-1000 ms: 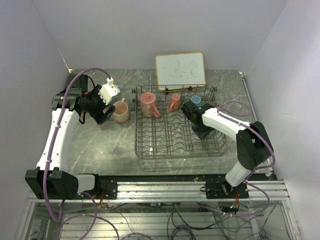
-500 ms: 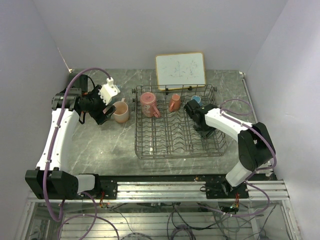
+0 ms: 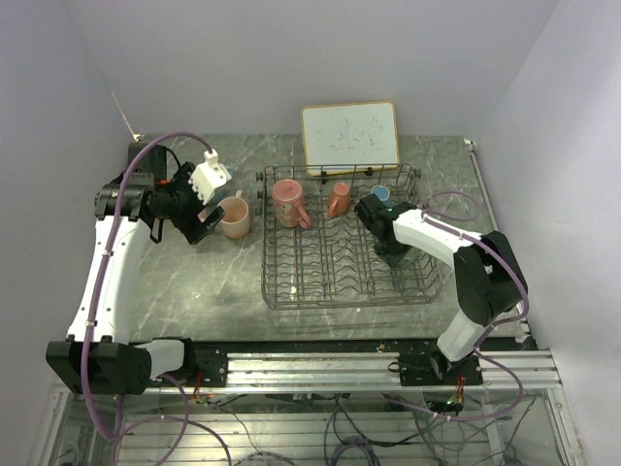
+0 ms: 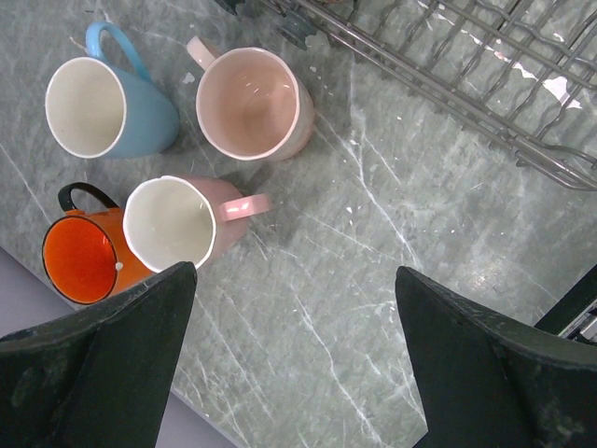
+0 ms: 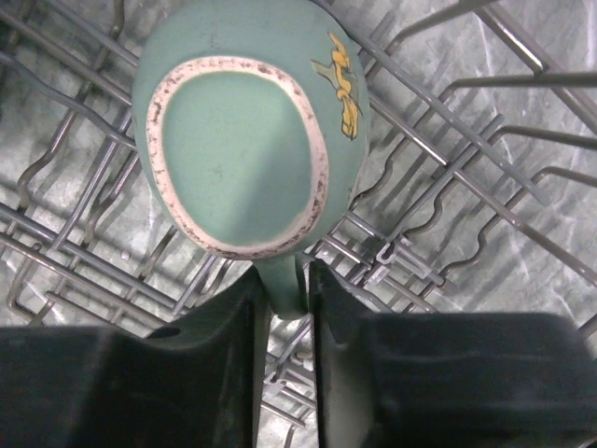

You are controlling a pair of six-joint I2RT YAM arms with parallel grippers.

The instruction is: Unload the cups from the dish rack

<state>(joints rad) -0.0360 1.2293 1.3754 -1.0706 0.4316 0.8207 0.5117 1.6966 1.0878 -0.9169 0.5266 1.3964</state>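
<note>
the right gripper (image 5: 284, 289), at the bottom middle of its wrist view, pinches the handle of a teal cup (image 5: 238, 149) (its bottom is turned to the camera) inside the dish rack (image 3: 335, 277). the left gripper (image 4: 294, 280) is spread wide over the table (image 4: 373, 233). at the upper left of its view are four cups: blue cup (image 4: 140, 117), peach cup (image 4: 247, 103), pink cup (image 4: 187, 224), orange cup (image 4: 79, 261).
</note>
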